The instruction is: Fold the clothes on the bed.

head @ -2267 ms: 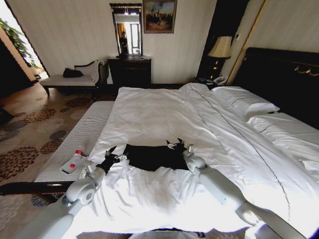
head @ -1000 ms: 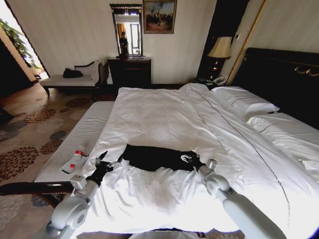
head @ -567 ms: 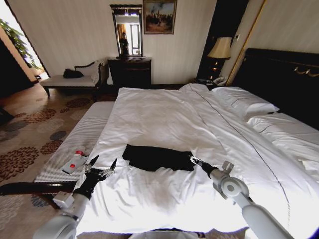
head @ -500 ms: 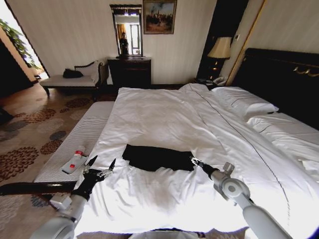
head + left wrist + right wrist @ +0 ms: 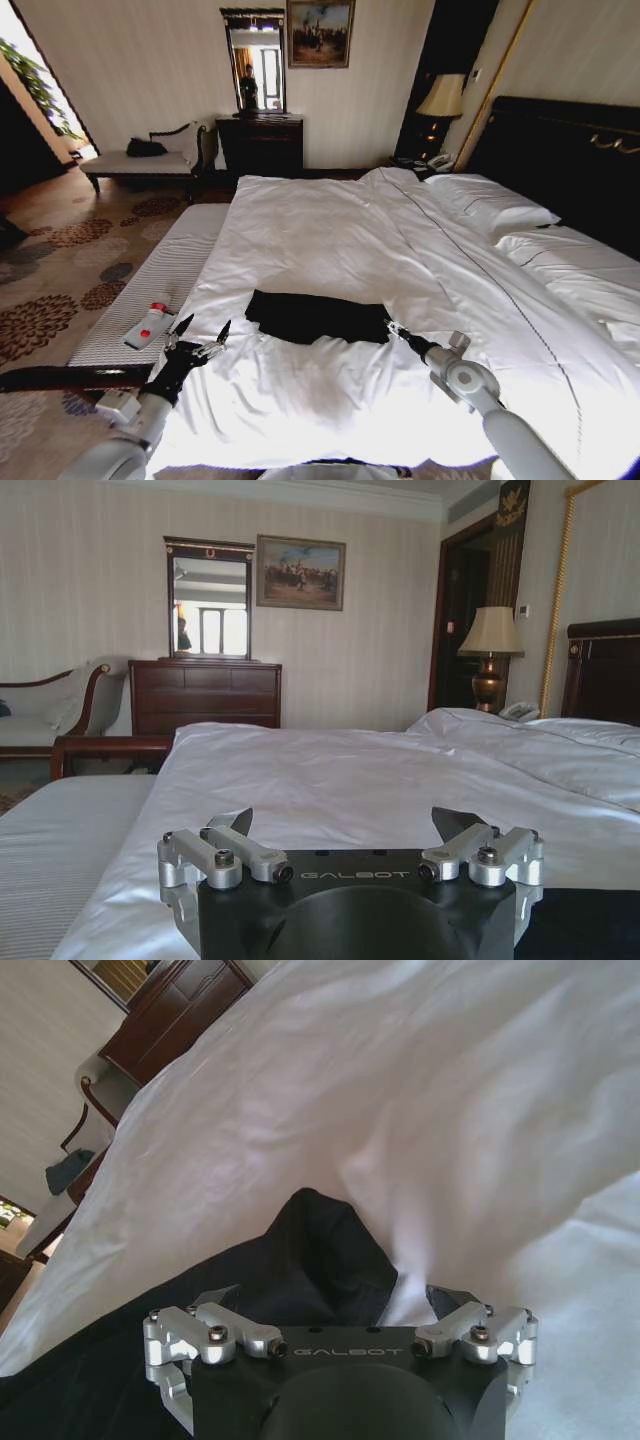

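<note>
Soft matt black cloth T-shirt (image 5: pixel 315 317) on smooth, faintly sheened white duvet (image 5: pixel 330 240); dark polished wooden dresser (image 5: pixel 205 695) at twelve o'clock.

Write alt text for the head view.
A folded black T-shirt lies on a white bed, with the open right gripper at its edge and the open left gripper off to its other side, apart from it. A white bottle rests on the striped bench.

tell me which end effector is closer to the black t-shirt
The right end effector, sitting at the black T-shirt at its right edge. The left end effector hangs open off to the shirt's left, with bare white bed sheet between them.
</note>
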Tool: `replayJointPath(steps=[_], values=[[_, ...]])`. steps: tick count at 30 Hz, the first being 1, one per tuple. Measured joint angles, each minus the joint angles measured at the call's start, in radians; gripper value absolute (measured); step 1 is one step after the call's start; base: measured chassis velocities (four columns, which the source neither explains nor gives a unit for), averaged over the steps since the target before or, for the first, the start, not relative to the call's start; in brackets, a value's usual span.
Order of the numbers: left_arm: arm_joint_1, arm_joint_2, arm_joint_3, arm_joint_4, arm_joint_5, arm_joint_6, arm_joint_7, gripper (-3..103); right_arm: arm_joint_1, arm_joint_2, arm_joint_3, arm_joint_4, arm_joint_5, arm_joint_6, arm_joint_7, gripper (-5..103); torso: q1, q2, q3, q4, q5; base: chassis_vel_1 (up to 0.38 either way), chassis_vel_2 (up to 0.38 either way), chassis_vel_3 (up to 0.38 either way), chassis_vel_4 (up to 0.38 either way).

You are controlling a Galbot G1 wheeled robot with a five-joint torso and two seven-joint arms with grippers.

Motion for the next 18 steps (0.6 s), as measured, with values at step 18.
replayJointPath(steps=[18], values=[[-0.002, 0.001, 0.002, 0.002, -0.001, 0.001, 0.0, 100, 0.08, 0.104, -0.102, -0.022, -0.01, -0.014, 0.002, 100, 0.0, 0.0, 0.0, 0.0, 0.0, 0.0, 0.0, 0.0, 0.0]])
